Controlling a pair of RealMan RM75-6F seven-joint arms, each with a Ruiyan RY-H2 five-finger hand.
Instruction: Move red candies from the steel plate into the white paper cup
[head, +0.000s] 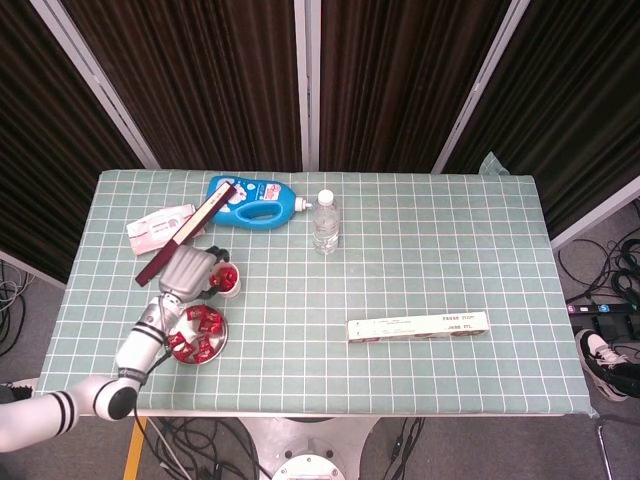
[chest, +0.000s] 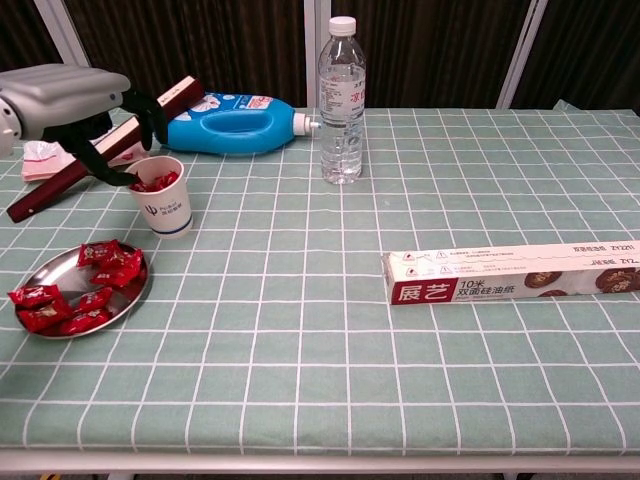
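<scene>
The steel plate (head: 221, 331) (chest: 52, 269) lies near the table's front left and holds several red candies (head: 196, 334) (chest: 78, 293). Just behind it stands the white paper cup (head: 228, 282) (chest: 163, 207), with red candies inside. My left hand (head: 188, 270) (chest: 72, 92) hovers over the cup's left rim. Its dark fingers (chest: 121, 128) are spread apart above the opening, and I see no candy between them. The right hand shows in neither view.
Behind the cup lie a long dark red box (head: 184, 233) (chest: 98, 150), a white packet (head: 157, 225) (chest: 50, 149) and a blue detergent bottle (head: 256, 203) (chest: 231, 124). A water bottle (head: 325, 223) (chest: 341, 101) stands mid-table. A long wrap box (head: 418, 326) (chest: 511, 272) lies at the right.
</scene>
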